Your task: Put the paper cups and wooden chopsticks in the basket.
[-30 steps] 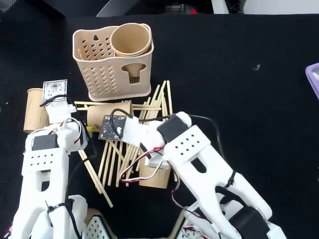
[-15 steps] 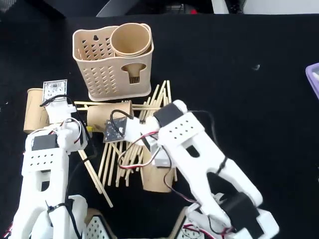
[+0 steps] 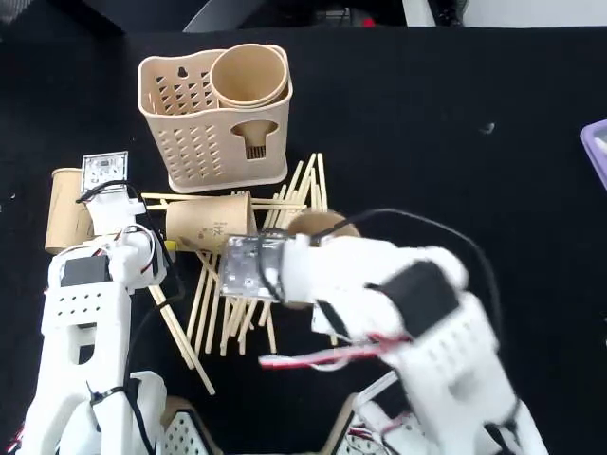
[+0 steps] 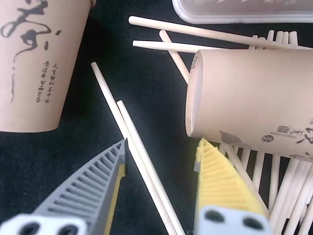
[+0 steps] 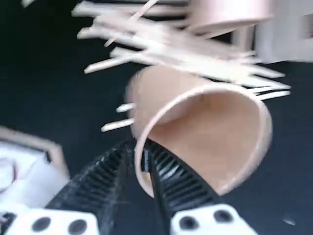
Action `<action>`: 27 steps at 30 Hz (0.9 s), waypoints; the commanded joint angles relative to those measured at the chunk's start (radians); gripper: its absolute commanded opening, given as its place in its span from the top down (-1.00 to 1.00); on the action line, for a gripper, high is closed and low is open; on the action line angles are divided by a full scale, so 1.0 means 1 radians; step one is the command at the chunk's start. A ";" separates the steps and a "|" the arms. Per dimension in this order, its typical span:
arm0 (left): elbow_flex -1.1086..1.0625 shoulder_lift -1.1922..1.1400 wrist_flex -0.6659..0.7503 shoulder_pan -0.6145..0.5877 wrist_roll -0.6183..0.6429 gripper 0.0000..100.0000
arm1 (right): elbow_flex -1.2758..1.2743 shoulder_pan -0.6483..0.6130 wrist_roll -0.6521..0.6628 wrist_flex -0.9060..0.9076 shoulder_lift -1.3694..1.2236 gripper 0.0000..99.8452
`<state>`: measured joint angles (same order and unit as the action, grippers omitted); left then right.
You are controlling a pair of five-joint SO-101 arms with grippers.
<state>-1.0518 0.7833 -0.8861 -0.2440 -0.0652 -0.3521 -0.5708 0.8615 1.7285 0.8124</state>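
Right gripper is pinching the paper cup rim, mid-frame below the basket. Left gripper is hanging with fingers apart over chopsticks. Risk: the thin rim hold could slip or buckle in transit.

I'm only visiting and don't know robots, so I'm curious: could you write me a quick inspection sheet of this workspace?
Surface: black table, chopsticks strewn loose.
Job's things: basket upright, nested cups inside; middle cup and left cup on their sides.
Clutter: nothing seen.
Pincers: left pincer open over chopsticks; right pincer shut on held cup rim.
Cables: wires along right arm.
Surroundings: purple object at edge.
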 commanded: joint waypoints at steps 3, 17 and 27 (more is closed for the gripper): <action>0.010 0.021 0.002 0.008 -0.005 0.54 | 0.248 0.106 -0.137 -0.169 0.044 0.98; 0.010 0.021 0.002 0.008 -0.006 0.54 | 0.619 0.123 -0.273 -0.683 -0.553 0.98; 0.008 0.021 0.002 0.008 -0.006 0.54 | 1.395 0.126 -0.241 -0.270 -1.098 0.98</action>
<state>-1.0518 0.7833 -0.8861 -0.2440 -0.0652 0.7756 -0.4572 0.5976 1.3433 -0.1895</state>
